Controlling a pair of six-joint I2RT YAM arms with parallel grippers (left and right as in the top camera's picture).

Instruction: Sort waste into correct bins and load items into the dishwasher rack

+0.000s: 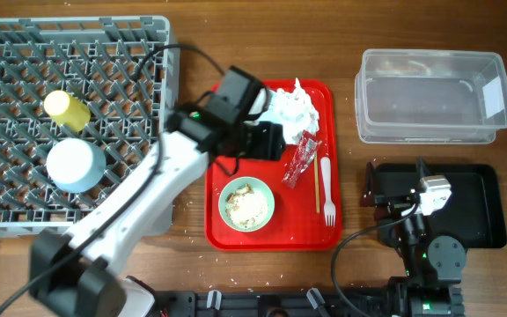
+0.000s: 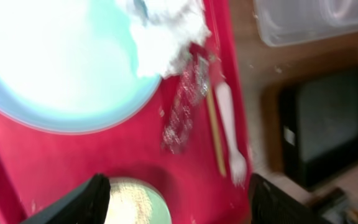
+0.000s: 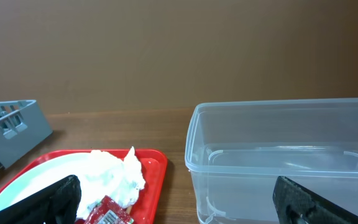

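Overhead view of a wooden counter. The left end effector hovers over a red plastic serving tray, its jaws spread wide and holding nothing. In its wrist view the two dark fingers stand far apart with the tray and a pale green bowl between them. Below it lies a round pale blue plate, with a crumpled white paper napkin heaped on its far right rim. The right end effector, also wide and empty, sits above a shallow black rectangular tray, near a clear rectangular plastic tub.

Likely risks:
- The napkin overlaps the plate, so lifting the plate first could drag or tip it.
- A small red shiny wrapper lies just beside the napkin, perhaps touching it. A downward pinch could catch both and send them to one bin.
- A pale green bowl of whitish rice scraps sits at the tray's near edge, where a low sweep of the arm could spill it.

The wrapper's long axis slants from far right to near left. A thin wooden stick and a white plastic fork lie parallel, just beside each other along the tray's right side. Both run far to near, and the fork's tines point toward the robot.
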